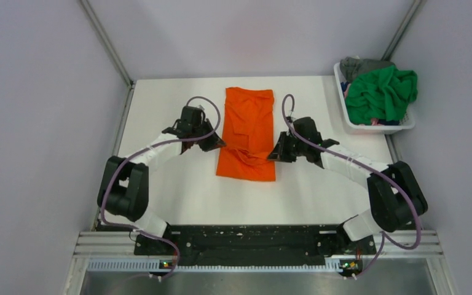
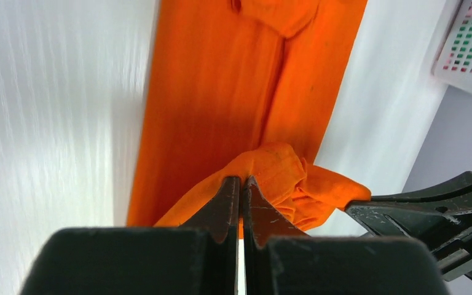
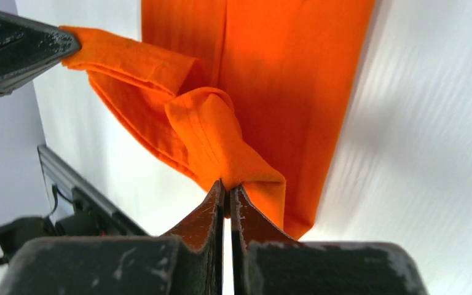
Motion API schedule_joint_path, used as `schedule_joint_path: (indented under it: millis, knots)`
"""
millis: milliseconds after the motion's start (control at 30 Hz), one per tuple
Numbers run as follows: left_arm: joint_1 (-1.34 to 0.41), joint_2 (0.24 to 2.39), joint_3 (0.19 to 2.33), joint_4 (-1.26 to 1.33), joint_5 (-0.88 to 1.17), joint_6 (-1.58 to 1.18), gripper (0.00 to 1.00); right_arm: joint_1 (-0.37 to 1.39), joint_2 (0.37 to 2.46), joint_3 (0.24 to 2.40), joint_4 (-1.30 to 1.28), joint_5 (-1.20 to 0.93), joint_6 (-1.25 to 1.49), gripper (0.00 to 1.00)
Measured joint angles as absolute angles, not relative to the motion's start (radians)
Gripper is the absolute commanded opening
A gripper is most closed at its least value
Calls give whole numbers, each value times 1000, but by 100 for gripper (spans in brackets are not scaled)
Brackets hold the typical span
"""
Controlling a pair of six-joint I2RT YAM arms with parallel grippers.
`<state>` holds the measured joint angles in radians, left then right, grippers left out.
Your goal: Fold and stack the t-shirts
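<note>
2 near corners of bright orange cloth t-shirt (image 1: 249,117) pinched tight by left gripper (image 1: 216,144), right gripper (image 1: 274,153); white table (image 1: 178,190), grey walls (image 1: 37,92).

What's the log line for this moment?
left gripper: shut on orange shirt | right gripper: shut on orange shirt | green shirt: in basket

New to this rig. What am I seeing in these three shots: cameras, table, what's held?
Two robot arms bolted at the table's near edge. The wide shot looks down from above and behind them; the other two come from cameras on each wrist. On the white table lies an orange t-shirt, folded into a long strip. The left gripper and right gripper are each shut on its bunched near end, one per side. The white basket at far right holds a green shirt and a grey shirt.
</note>
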<state>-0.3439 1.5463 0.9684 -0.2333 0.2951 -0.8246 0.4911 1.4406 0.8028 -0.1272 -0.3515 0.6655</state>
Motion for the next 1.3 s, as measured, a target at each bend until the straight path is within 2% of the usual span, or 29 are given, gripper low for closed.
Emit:
schedule_joint_path:
  millis: [300, 767, 800, 833, 867, 933, 967, 1000, 1167, 1300]
  knots:
    - [-286, 1781, 1194, -262, 348, -761, 0, 381, 1629, 968, -159, -358, 583, 0]
    - [-234, 1947, 1336, -319, 377, -707, 2, 358, 1790, 1110, -161, -366, 486, 0]
    - [-232, 1956, 1345, -326, 378, -706, 11, 351, 1803, 1115, -159, -369, 482, 3]
    - [-230, 1965, 1353, -329, 379, -704, 21, 344, 1817, 1121, -154, -371, 477, 11]
    - [-227, 1977, 1369, -335, 380, -702, 37, 335, 1835, 1129, -149, -373, 472, 22]
    - [-221, 2000, 1392, -342, 384, -690, 60, 323, 1866, 1146, -143, -374, 464, 42]
    - [-218, 2010, 1406, -347, 388, -688, 88, 317, 1882, 1159, -147, -375, 455, 49]
    - [-215, 2017, 1417, -353, 391, -684, 97, 315, 1898, 1177, -155, -374, 445, 55]
    - [-207, 2015, 1452, -370, 399, -677, 99, 312, 1908, 1229, -179, -336, 420, 87]
    - [-204, 1955, 1422, -374, 389, -677, 99, 311, 1858, 1207, -187, -308, 420, 91]
